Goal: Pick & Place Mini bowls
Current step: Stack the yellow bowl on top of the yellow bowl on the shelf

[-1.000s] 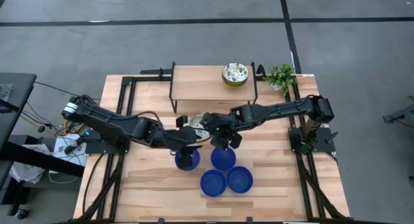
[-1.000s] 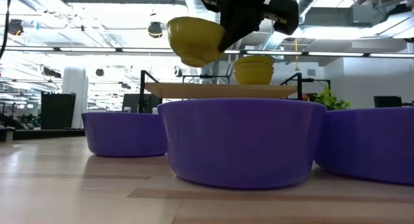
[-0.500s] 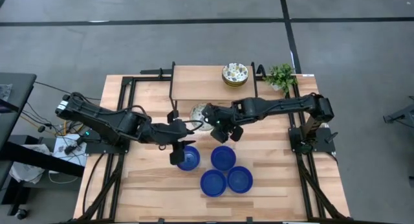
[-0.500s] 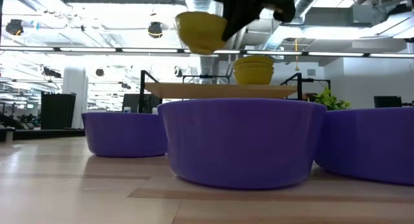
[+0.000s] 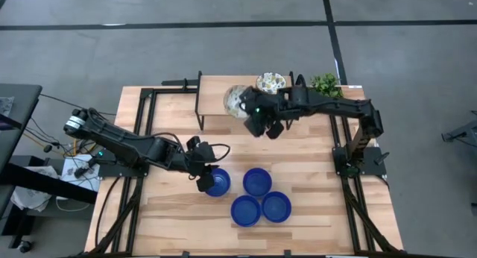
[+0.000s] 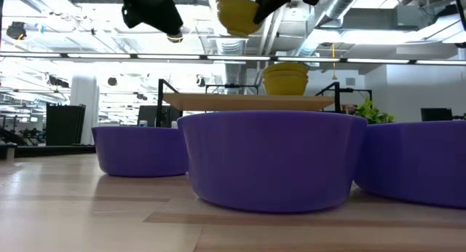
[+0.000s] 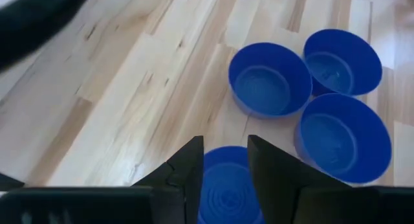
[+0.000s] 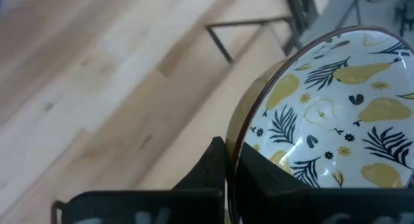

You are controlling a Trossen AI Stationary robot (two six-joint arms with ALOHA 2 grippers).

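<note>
My right gripper (image 5: 250, 110) is shut on a white floral mini bowl with a yellowish outside (image 5: 236, 101), high over the wooden shelf (image 5: 216, 94); the low view shows the bowl (image 6: 237, 15) well above the shelf. A stack of floral bowls (image 5: 270, 85) rests on the shelf's right part. Several cobalt blue bowls stand on their bases on the table: (image 5: 218, 183), (image 5: 257, 181), (image 5: 245, 210), (image 5: 276, 206). My left gripper (image 5: 203, 177) is open and hangs above the left rim of the leftmost blue bowl (image 7: 226, 188), without touching it. My right gripper pinches the floral bowl's rim (image 8: 237, 136), one finger outside the wall (image 8: 213, 164) and one inside. The bowl is lifted clear, its opening tilted toward the wrist camera, out beyond the fingers over the shelf.
The shelf stands on black metal legs (image 5: 199, 112) at the table's far side. A small green plant (image 5: 324, 85) sits at the far right corner. Bare wood lies left of the blue bowls (image 5: 164, 206). Black frame rails run along both table sides.
My right gripper has carried the floral bowl up and toward the far edge, from above the blue bowls to over the shelf. My left gripper has come down and a little toward the left edge and now shows high in the low view.
</note>
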